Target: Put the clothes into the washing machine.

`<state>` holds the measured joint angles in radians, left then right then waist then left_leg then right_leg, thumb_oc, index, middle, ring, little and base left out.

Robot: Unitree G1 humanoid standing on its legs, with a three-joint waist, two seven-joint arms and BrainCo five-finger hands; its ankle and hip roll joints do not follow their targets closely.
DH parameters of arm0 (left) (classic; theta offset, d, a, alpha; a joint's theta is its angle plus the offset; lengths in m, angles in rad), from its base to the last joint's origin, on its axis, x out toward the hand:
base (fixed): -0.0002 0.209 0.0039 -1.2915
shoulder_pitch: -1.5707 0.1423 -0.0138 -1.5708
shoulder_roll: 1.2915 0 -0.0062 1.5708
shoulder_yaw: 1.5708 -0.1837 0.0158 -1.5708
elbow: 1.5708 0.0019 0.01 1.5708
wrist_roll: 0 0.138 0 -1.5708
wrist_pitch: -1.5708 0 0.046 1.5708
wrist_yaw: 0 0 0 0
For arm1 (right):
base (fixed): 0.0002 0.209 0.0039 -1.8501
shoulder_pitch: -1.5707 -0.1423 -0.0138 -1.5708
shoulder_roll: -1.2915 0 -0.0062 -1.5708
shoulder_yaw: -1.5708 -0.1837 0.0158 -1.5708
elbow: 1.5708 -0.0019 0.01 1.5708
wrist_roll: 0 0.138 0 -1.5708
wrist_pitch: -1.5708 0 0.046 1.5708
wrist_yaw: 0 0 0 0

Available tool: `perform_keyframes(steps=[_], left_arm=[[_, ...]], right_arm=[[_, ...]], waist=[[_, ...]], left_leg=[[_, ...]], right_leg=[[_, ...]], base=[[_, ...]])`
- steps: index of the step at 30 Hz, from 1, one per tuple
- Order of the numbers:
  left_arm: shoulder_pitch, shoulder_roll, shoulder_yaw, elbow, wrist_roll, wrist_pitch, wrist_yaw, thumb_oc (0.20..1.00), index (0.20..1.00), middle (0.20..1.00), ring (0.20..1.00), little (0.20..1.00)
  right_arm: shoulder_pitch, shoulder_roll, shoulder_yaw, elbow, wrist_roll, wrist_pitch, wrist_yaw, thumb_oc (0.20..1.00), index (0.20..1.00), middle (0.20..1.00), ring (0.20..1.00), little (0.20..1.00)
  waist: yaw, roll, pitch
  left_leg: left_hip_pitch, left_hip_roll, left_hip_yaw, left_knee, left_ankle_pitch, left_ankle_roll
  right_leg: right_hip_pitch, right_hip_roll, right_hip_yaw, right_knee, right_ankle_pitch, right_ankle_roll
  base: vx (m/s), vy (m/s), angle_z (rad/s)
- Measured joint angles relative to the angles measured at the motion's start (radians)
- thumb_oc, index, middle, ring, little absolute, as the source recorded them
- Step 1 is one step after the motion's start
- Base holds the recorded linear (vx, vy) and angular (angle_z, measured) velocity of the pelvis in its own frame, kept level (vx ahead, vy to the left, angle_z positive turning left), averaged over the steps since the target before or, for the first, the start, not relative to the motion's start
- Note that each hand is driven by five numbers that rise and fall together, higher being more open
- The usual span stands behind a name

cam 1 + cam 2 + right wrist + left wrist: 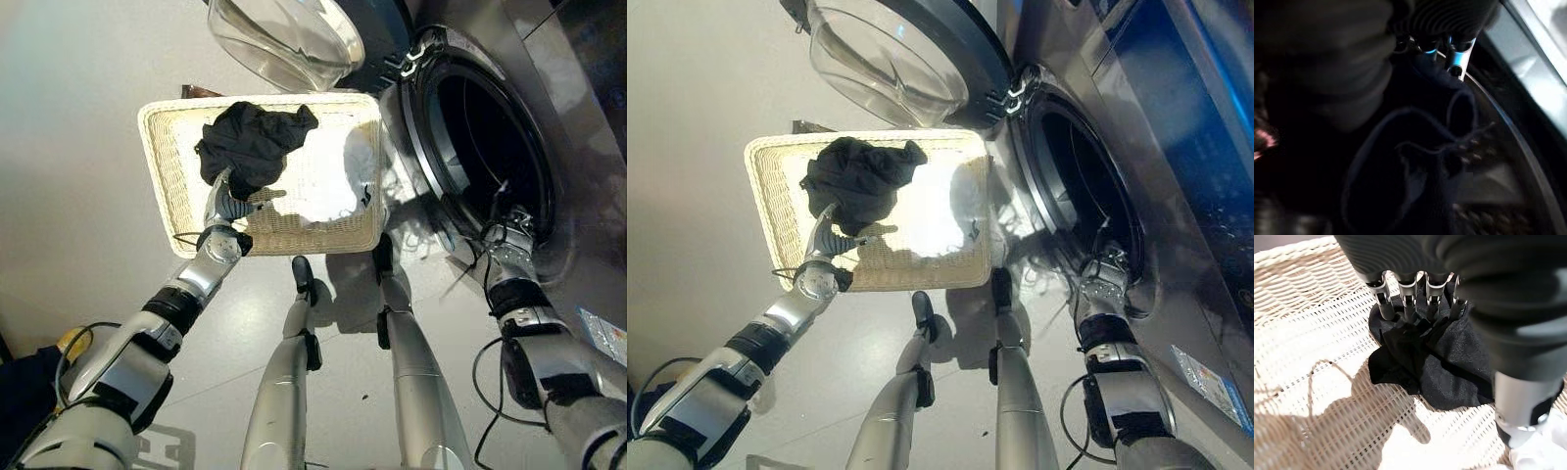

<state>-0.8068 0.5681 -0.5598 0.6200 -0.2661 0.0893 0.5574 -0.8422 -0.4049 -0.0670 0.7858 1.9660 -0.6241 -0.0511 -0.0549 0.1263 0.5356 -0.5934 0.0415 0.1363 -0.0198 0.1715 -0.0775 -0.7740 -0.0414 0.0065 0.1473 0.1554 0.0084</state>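
- Wicker, cream-coloured, made up the rectangular basket (pixel 167 186) on the pale floor (pixel 69 117), at roughly ten o'clock from the washing machine's open drum (pixel 490 147).
- Inside the basket, a crumpled black garment (pixel 255 142) lay toward its nine o'clock end, with white cloth (pixel 333 176) beside it toward three o'clock.
- The left hand (pixel 227 201) reached into the basket from six o'clock; the left wrist view showed its fingers (pixel 1385 301) spread open over the black garment, not yet gathering its folds.
- The washing machine (pixel 1176 147) stood at the scene's three o'clock, its clear-windowed door (pixel 892 49) swung open toward twelve o'clock above the basket.
- The right hand (pixel 516 227) sat at the drum's lower rim, about five o'clock on the opening.
- In the right wrist view, a dark blue garment (pixel 1415 166) hung inside the dim drum below the hand's fingers (pixel 1458 58); whether they gripped it could not be told.
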Motion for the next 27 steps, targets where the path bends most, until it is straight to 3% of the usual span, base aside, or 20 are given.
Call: perform_keyframes(steps=[1, 2, 4, 5, 6, 9, 14, 22, 27], left_arm=[[-0.006, -0.001, 0.001, 0.002, -0.011, -0.004, 0.015, 1.0, 1.0, 1.0, 1.0, 1.0], [-0.017, -0.004, 0.002, 0.011, -0.019, -0.009, 0.029, 1.0, 1.0, 1.0, 1.0, 1.0], [-0.056, -0.04, 0.044, 0.075, -0.028, -0.02, 0.072, 1.0, 1.0, 1.0, 1.0, 1.0], [-0.061, -0.041, 0.051, 0.081, -0.032, -0.02, 0.08, 1.0, 1.0, 1.0, 1.0, 1.0], [-0.098, -0.057, 0.084, 0.121, -0.033, -0.021, 0.113, 1.0, 1.0, 1.0, 1.0, 1.0], [-0.173, -0.061, 0.083, 0.206, -0.047, -0.026, 0.149, 1.0, 1.0, 1.0, 1.0, 1.0], [-0.249, -0.081, 0.103, 0.317, -0.112, -0.038, 0.225, 1.0, 1.0, 1.0, 1.0, 1.0], [-0.261, -0.123, 0.153, 0.376, -0.155, -0.081, 0.331, 1.0, 1.0, 1.0, 1.0, 1.0], [-0.322, -0.121, 0.15, 0.458, -0.149, -0.057, 0.335, 1.0, 1.0, 1.0, 1.0, 1.0]], right_arm=[[-0.015, -0.001, -0.002, -0.007, 0.002, -0.044, -0.03, 0.2, 0.2, 0.2, 0.2, 0.2], [-0.031, -0.001, -0.015, -0.021, 0.015, -0.083, -0.055, 0.875, 0.875, 0.875, 0.875, 0.875], [-0.08, -0.001, -0.042, -0.066, 0.015, -0.198, -0.084, 0.875, 0.875, 0.875, 0.875, 0.875], [-0.088, -0.002, -0.044, -0.069, 0.015, -0.217, -0.085, 1.0, 1.0, 1.0, 1.0, 1.0], [-0.132, -0.006, -0.048, -0.112, 0.015, -0.293, -0.121, 1.0, 1.0, 1.0, 1.0, 1.0], [-0.18, -0.008, -0.044, -0.115, 0.015, -0.346, -0.16, 1.0, 1.0, 1.0, 1.0, 1.0], [-0.209, -0.001, -0.036, -0.107, 0.015, -0.336, -0.211, 1.0, 1.0, 1.0, 1.0, 1.0], [-0.213, 0.014, 0.079, -0.08, 0.015, -0.127, -0.114, 1.0, 1.0, 1.0, 1.0, 1.0], [-0.2, 0.019, 0.119, -0.077, 0.013, -0.003, -0.023, 1.0, 1.0, 1.0, 1.0, 1.0]], waist=[[0.001, 0.0, 0.0], [0.003, -0.001, 0.0], [0.012, 0.0, 0.001], [0.013, 0.0, 0.001], [0.004, -0.001, 0.002], [-0.005, -0.002, 0.002], [-0.022, -0.006, 0.003], [-0.078, -0.028, 0.004], [-0.103, -0.045, 0.001]], left_leg=[[-0.008, -0.003, 0.002, 0.005, -0.003, 0.004], [-0.02, -0.005, 0.005, 0.016, -0.008, 0.009], [-0.048, -0.014, 0.024, 0.028, -0.013, 0.015], [-0.055, -0.016, 0.026, 0.032, -0.016, 0.02], [-0.082, -0.019, 0.027, 0.053, -0.023, 0.024], [-0.126, -0.017, 0.025, 0.101, -0.043, 0.025], [-0.157, -0.013, 0.024, 0.162, -0.078, 0.028], [-0.193, -0.011, 0.022, 0.219, -0.1, 0.032], [-0.252, -0.006, 0.019, 0.292, -0.136, 0.033]], right_leg=[[-0.004, -0.001, 0.004, -0.009, 0.013, -0.002], [-0.011, -0.004, 0.007, -0.01, 0.017, -0.002], [-0.042, -0.014, 0.016, -0.011, 0.028, 0.003], [-0.048, -0.015, 0.016, -0.011, 0.029, 0.003], [-0.069, -0.02, 0.018, -0.008, 0.033, 0.004], [-0.092, -0.021, 0.018, -0.006, 0.037, 0.004], [-0.098, -0.023, 0.018, 0.0, 0.037, 0.005], [-0.112, -0.025, 0.02, 0.01, 0.034, 0.017], [-0.159, -0.015, 0.044, 0.032, 0.04, 0.016]], base=[[0.03, 0.005, -0.04], [0.03, 0.006, -0.08], [0.04, -0.009, -0.13], [0.09, -0.034, -0.1], [0.06, -0.038, -0.04], [0.04, -0.007, 0.0], [0.05, -0.033, -0.02], [0.04, 0.002, 0.0], [0.03, 0.072, -0.09]])
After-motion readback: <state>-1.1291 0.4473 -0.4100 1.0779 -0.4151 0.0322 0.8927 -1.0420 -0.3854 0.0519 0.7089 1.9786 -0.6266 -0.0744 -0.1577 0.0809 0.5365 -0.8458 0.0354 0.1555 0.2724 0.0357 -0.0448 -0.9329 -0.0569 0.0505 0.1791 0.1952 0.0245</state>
